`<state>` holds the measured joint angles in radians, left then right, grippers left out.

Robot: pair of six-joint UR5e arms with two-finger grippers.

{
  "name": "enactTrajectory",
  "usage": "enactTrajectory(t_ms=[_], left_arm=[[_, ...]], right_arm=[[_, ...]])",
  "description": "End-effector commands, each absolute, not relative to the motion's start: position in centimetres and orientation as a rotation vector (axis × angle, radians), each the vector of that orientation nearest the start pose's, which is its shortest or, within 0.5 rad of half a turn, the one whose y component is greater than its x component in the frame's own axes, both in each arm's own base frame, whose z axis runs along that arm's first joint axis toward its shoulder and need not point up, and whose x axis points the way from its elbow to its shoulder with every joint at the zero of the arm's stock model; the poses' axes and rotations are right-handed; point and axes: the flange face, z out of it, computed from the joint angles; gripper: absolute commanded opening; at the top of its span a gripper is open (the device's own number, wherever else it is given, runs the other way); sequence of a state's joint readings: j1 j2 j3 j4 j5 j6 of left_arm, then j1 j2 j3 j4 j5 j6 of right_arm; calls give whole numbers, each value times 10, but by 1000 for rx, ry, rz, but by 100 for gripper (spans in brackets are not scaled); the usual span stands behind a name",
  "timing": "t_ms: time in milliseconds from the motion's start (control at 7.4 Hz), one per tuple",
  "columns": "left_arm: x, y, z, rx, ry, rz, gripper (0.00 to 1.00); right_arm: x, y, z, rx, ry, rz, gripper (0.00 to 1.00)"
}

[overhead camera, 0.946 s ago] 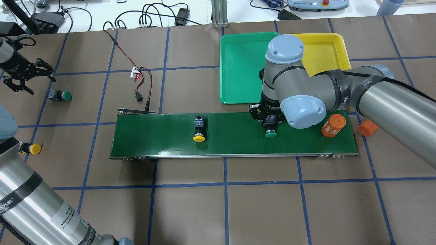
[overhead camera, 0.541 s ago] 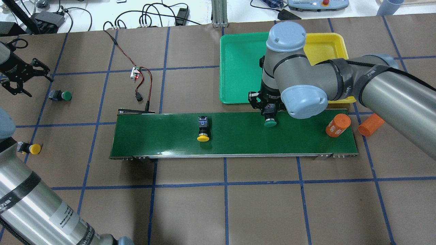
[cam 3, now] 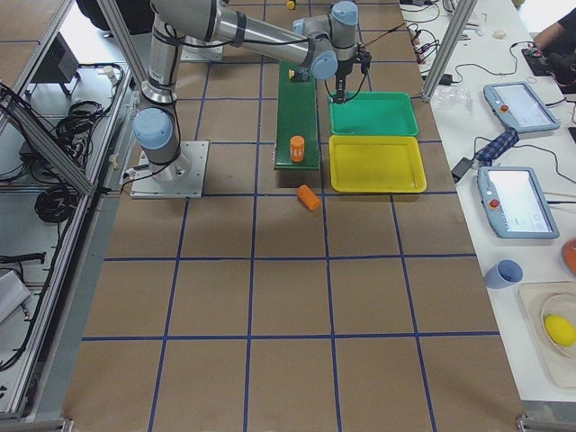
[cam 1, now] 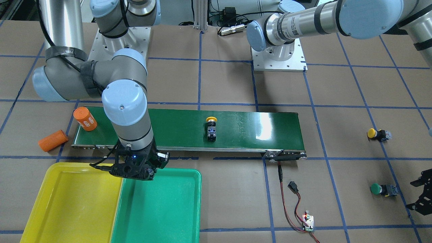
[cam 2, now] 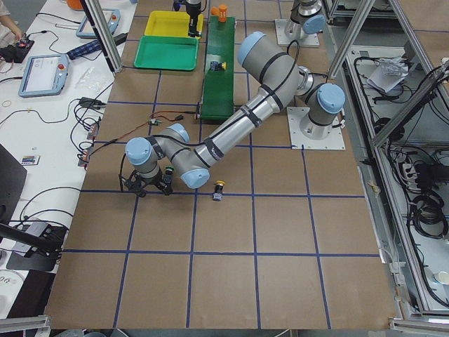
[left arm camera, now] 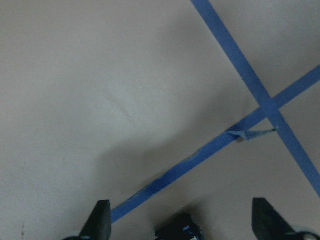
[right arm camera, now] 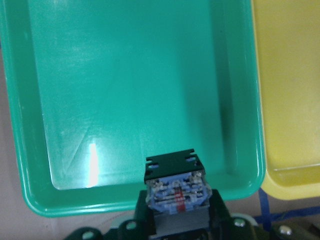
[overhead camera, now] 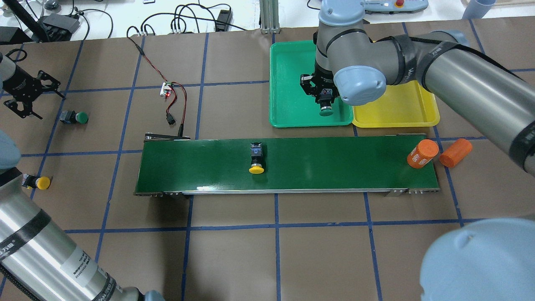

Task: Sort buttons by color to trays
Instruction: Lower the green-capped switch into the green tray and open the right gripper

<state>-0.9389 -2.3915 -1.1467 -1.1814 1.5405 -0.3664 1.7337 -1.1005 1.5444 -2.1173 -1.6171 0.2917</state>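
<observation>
One green button (overhead camera: 326, 110) clamped in right hand (overhead camera: 324, 97), cap pointing back toward belt (overhead camera: 317, 163). Green tray (overhead camera: 288, 75) floor directly beneath hand, near rim close under cap. Left hand (overhead camera: 26, 95) spread wide, empty.

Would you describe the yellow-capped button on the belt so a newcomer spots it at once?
Find the long dark-green conveyor belt mid-table. Near its centre lies a small black push-button switch with a yellow mushroom cap. It is the only button on the belt; the other yellow-capped button lies on brown paper.
</observation>
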Motion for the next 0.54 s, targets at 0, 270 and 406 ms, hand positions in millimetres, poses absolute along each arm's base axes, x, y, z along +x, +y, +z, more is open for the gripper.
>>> enactTrajectory(t_ms=[0, 270, 406], left_arm=[[347, -702, 192, -1630, 2719, 23, 100], [348, -701, 187, -1641, 2717, 32, 100], [348, -702, 184, -1640, 2716, 37, 100]], right_arm=[[221, -653, 249, 238, 3157, -207, 0], [217, -663, 223, 247, 3157, -222, 14], [216, -663, 219, 242, 3157, -232, 94]])
